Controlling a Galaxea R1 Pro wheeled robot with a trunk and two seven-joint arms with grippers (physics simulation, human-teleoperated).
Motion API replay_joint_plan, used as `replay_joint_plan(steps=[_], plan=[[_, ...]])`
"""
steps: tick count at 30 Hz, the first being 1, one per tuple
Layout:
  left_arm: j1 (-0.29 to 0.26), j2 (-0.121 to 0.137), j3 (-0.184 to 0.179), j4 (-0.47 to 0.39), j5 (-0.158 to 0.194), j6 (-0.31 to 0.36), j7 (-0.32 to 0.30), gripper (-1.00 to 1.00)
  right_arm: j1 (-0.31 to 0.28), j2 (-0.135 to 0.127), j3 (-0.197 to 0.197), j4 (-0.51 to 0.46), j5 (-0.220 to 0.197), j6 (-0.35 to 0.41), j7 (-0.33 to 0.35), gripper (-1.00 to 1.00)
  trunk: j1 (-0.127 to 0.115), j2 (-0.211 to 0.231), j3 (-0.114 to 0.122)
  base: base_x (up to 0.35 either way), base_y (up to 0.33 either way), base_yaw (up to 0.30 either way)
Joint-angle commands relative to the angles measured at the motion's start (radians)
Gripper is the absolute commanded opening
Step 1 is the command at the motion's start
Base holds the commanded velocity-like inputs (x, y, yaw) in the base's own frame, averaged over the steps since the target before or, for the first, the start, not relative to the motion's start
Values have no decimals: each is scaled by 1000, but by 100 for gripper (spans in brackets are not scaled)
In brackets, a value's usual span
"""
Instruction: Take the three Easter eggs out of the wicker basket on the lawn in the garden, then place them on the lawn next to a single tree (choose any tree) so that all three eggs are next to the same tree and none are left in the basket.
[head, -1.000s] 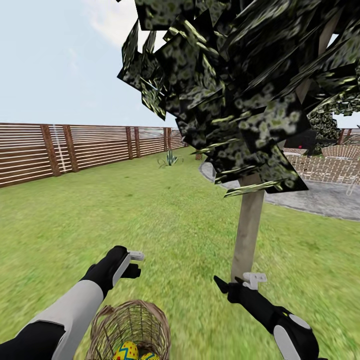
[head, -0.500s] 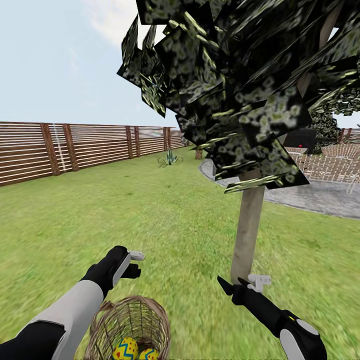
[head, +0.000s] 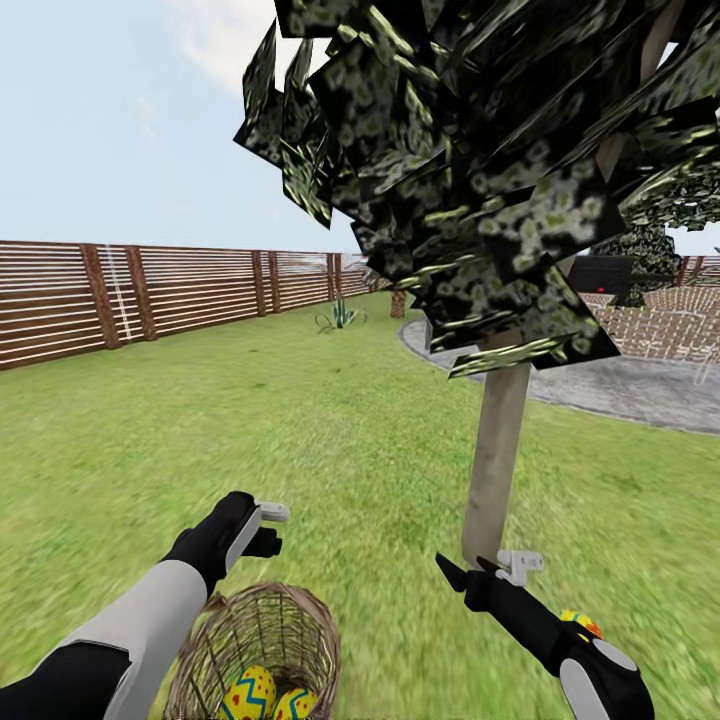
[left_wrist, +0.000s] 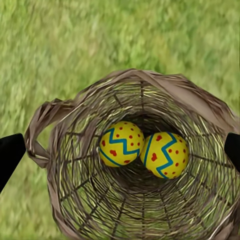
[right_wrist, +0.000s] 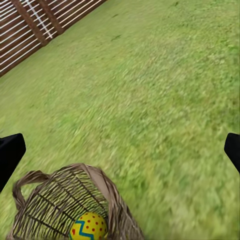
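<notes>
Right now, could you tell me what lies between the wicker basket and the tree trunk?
In the head view, only bare lawn separates the wicker basket from the tree trunk; the right gripper hovers over that grass near the trunk's base.

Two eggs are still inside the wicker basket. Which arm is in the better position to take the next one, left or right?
Probably left. The left gripper hangs open above the wicker basket, looking down at both eggs.
</notes>
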Motion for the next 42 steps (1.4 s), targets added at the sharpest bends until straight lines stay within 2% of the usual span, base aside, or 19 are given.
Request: replay_joint_plan(steps=[1,42], plan=[[-1,1,-5,-1,10,4,9,100,-1,0,0,-1,-6,5,-1,100,4,-8,-4,0,0,0],[0,1,-7,-2,11,9,7,100,-1,1,0,5,-7,5,-4,100,161,-295,-133,0,0,0]])
